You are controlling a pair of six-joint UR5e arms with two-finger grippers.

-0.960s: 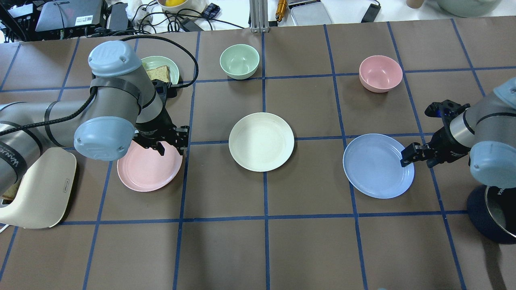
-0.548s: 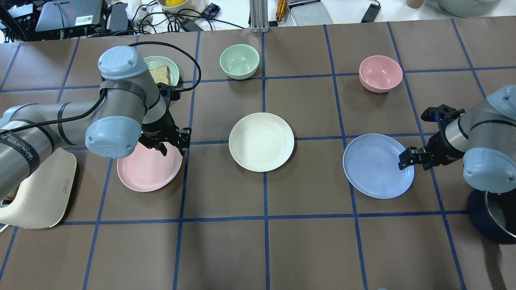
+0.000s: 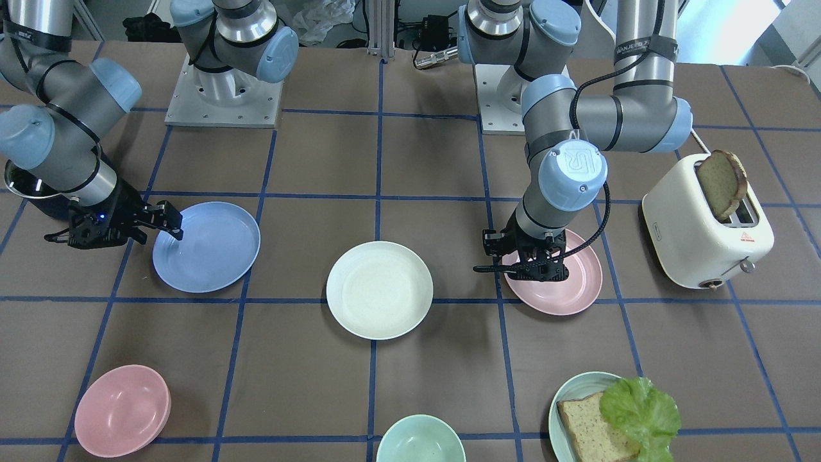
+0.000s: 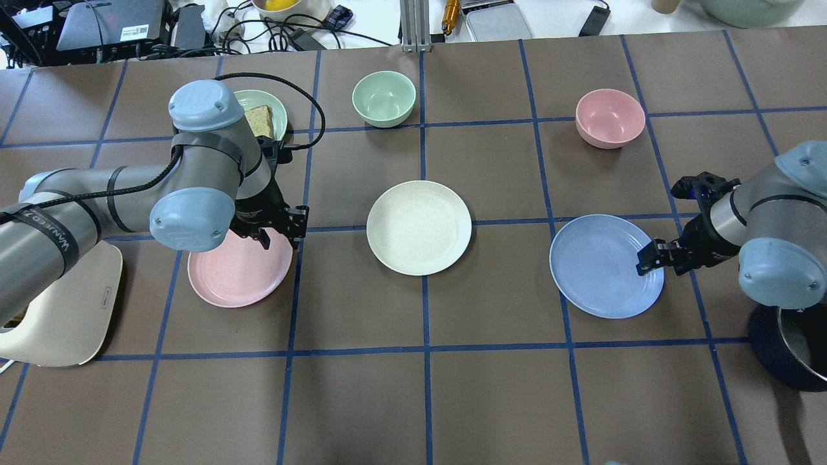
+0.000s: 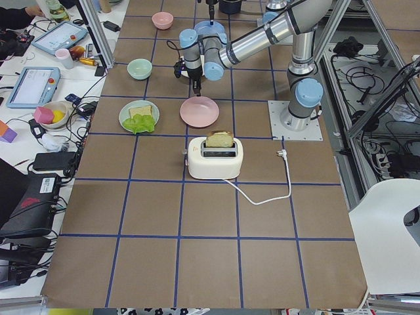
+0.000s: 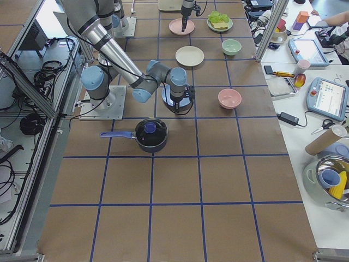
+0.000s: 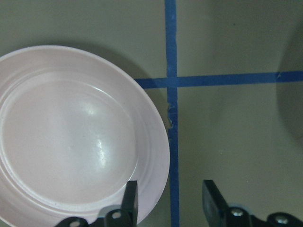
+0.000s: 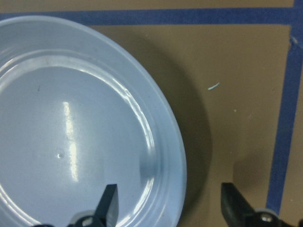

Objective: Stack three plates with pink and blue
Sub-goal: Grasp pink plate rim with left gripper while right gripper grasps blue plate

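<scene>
At the centre of the overhead view the cream plate (image 4: 418, 227) lies flat and bare on the table (image 4: 491, 400), with the pink plate (image 4: 236, 278) well apart at centre left and the blue plate (image 4: 597, 265) well apart at centre right; all three rest separately, none stacked; judgement: the middle plate is placed to serve as the base, within reach of both arms, and stacking is not yet begun. Each arm is set low at the edge of its own plate, which I judge sound, since a shallow plate lying flat offers only its raised rim to pinch. The left gripper (image 7: 171, 203) is at the upper right edge of the pink plate in the overhead view, the side toward the cream plate; at the bottom of the left wrist view its jaws stand wide apart, one finger over the plate's inner slope, the other over bare table beyond the tape line (image 7: 171, 47), the rim between them; it has hold of nothing; whether a fingertip touches the plate cannot be determined. The right gripper (image 8: 173, 208) is at the right edge of the blue plate, the side away from the cream plate; its jaws likewise stand wide apart astride the rim, one over the plate, one over the table; nothing is gripped. The pink bowl (image 4: 610, 117) at upper right and the toaster (image 3: 705, 237) stand clear of both grippers.
</scene>
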